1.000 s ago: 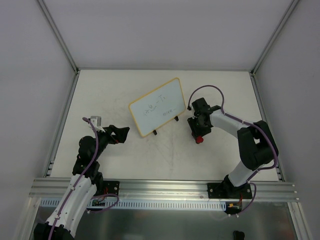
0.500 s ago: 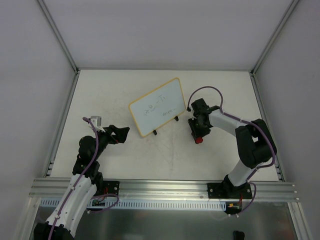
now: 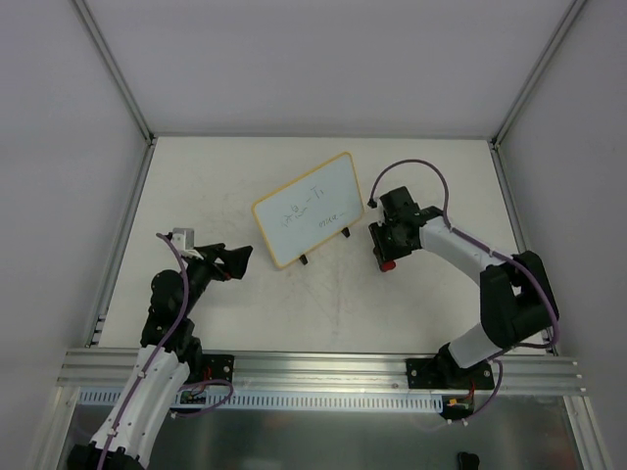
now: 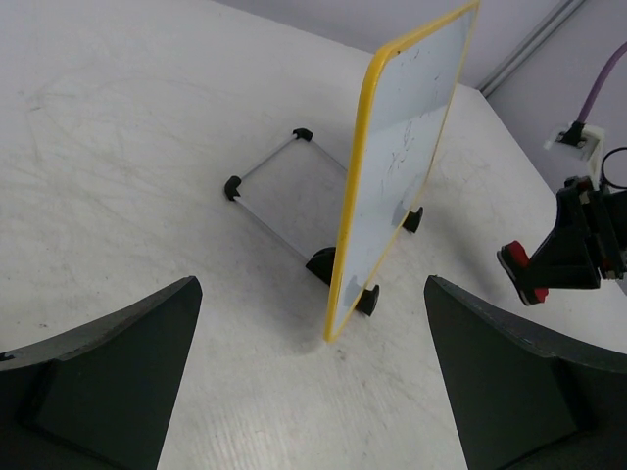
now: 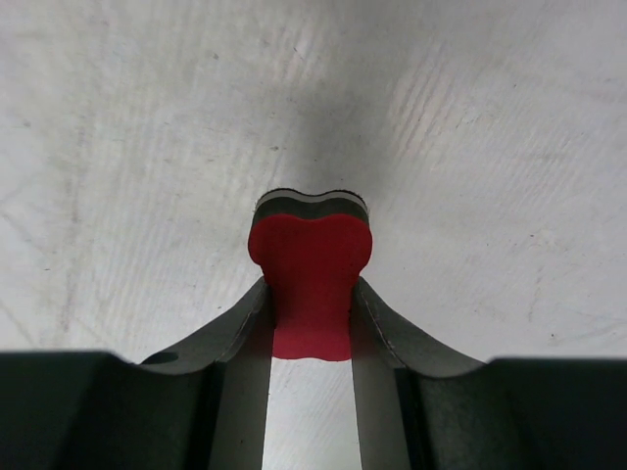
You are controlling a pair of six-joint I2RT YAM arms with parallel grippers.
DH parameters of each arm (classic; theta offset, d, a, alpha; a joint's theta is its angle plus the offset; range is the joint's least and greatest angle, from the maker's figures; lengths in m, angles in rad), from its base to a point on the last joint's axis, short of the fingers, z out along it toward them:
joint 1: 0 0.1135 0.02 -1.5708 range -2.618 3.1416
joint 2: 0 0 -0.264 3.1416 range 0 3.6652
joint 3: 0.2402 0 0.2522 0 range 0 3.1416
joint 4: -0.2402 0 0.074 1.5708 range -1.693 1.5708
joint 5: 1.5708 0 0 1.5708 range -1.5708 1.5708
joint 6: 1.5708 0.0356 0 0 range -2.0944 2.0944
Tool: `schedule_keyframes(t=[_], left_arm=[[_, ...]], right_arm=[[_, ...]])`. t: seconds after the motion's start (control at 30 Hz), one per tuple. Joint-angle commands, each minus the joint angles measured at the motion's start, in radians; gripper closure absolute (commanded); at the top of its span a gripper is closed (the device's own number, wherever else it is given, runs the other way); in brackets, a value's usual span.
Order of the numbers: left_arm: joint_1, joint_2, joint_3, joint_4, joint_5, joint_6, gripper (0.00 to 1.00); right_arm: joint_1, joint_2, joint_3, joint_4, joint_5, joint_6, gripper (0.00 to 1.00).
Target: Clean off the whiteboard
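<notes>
The whiteboard (image 3: 306,209) stands tilted mid-table on two black feet, with a yellow frame and faint dark scribbles on its face. In the left wrist view it (image 4: 409,147) shows nearly edge-on, ahead of my jaws. My left gripper (image 3: 235,260) is open and empty, just left of the board's lower left corner. My right gripper (image 3: 386,258) is shut on a small red eraser (image 5: 310,281), squeezed between the fingers, held just off the table to the right of the board. The eraser also shows in the left wrist view (image 4: 521,272).
The white table (image 3: 323,313) is bounded by grey walls and metal rails at the left, right and back. A purple cable (image 3: 411,171) loops over the right wrist. A bare stretch of table lies between the board and the right gripper.
My right gripper with the red eraser has shifted slightly up and back, and its arm has stretched out. The left arm and the whiteboard have barely moved.
</notes>
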Motion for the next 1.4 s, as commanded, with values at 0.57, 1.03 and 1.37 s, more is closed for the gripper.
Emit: schedule_keyframes(t=[0.57, 1.03, 1.37], left_arm=[[-0.01, 0.365, 0.061, 0.47, 0.196, 0.001, 0.01], [-0.003, 0.707, 0.208, 0.656, 0.392, 0.1, 0.01], [0.008, 0.773, 0.262, 0.619, 0.406, 0.153, 0.23]], right_arm=[[0.052, -0.324, -0.072, 0.444, -0.106, 0.045, 1.0], [0.144, -0.363, -0.259, 0.837, -0.017, 0.004, 1.0], [0.147, -0.405, -0.365, 0.935, -0.006, -0.004, 1.0]])
